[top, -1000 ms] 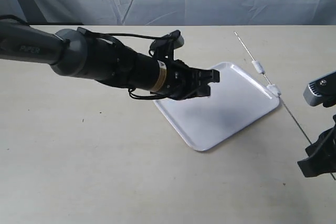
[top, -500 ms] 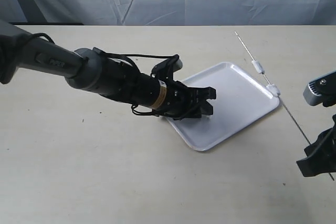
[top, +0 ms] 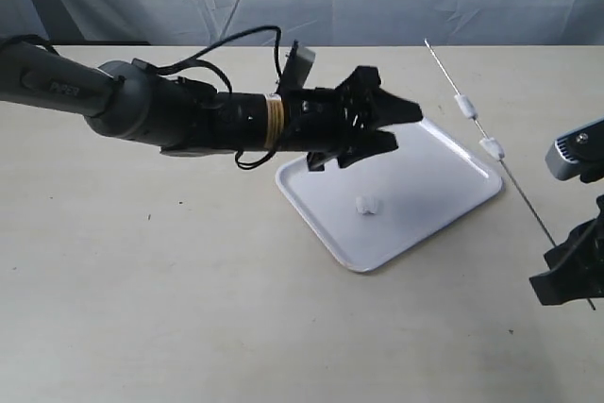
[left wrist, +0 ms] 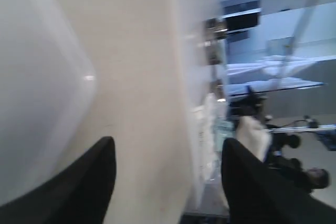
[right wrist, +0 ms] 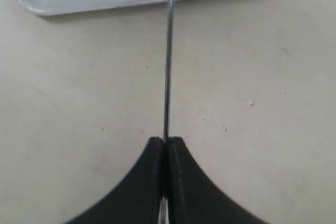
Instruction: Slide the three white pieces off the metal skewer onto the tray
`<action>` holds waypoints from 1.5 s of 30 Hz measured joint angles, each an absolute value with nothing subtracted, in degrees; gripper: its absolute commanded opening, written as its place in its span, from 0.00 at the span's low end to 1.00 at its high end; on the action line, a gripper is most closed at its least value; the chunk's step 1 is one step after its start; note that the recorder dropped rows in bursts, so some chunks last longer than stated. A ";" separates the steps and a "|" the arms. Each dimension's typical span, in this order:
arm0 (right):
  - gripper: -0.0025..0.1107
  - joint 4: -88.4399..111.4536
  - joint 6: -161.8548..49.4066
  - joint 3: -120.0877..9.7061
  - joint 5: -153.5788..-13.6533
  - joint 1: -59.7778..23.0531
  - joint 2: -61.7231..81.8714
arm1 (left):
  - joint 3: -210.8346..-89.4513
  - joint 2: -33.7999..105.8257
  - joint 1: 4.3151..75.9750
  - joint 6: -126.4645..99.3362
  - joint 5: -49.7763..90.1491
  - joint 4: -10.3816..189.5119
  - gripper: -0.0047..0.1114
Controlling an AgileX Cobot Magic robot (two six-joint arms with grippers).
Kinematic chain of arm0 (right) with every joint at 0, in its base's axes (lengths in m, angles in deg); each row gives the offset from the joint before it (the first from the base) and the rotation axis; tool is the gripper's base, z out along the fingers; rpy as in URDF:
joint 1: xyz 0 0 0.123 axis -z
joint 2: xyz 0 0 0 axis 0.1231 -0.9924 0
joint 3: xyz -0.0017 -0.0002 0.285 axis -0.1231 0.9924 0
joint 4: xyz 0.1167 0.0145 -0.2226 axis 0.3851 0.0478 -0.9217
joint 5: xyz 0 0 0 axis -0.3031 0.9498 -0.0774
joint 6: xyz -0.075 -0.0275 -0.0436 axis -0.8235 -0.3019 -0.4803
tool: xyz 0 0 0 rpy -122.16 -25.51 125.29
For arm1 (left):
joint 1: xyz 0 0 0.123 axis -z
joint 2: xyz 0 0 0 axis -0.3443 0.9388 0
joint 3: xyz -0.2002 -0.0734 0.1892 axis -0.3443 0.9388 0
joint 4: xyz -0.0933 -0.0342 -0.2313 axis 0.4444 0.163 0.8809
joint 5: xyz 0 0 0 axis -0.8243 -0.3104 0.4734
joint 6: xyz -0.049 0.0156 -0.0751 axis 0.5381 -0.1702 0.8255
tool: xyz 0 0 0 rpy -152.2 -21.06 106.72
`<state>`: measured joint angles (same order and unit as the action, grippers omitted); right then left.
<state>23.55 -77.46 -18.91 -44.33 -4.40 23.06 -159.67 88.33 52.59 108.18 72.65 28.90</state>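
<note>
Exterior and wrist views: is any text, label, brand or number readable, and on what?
Left arm, grey link: a pale printed marking, too small and blurred to read.
Tray, metal skewer, both wrist views: no text.

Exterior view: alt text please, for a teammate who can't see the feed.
The right tool grips the low end of a slanted metal skewer carrying two white pieces by the right corner of the tray. A third white piece lies on the tray; the open left tool hovers above its far side.
</note>
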 measured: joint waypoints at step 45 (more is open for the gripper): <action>0.02 25.49 -77.70 -18.91 -45.38 -4.40 21.11 | -164.30 86.89 60.73 103.94 64.08 36.68 0.39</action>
